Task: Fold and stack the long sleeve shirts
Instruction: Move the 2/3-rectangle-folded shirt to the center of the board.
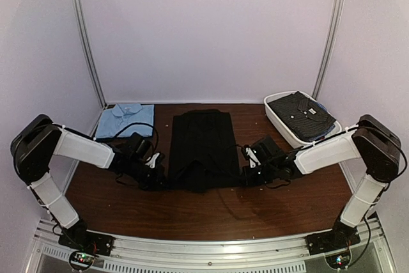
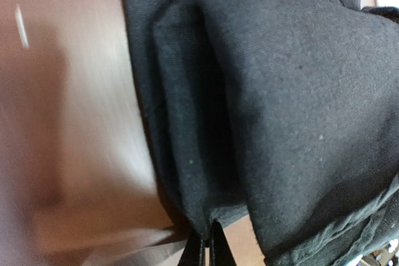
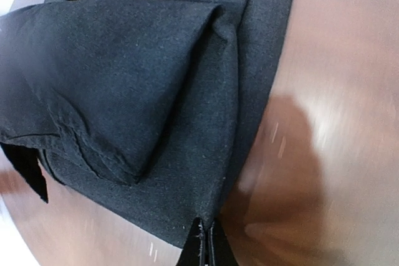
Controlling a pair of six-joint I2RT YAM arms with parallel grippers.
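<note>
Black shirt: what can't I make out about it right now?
- Near corners of black shirt: top view, left end effector and right end effector cover them.
- Its buttons: top view, too dark and small.
- Its far end: both wrist views, cut off by frame edges.

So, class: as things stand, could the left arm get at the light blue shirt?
Probably, but not right away: the light blue shirt lies uncovered just beyond it, yet the left hand is shut on the black shirt.

Dim, purple-tinted overhead view.
Wrist views smear with motion blur; glare streaks the table [image 3: 324,123]; the black shirt [image 2: 299,123] looks sharper.
</note>
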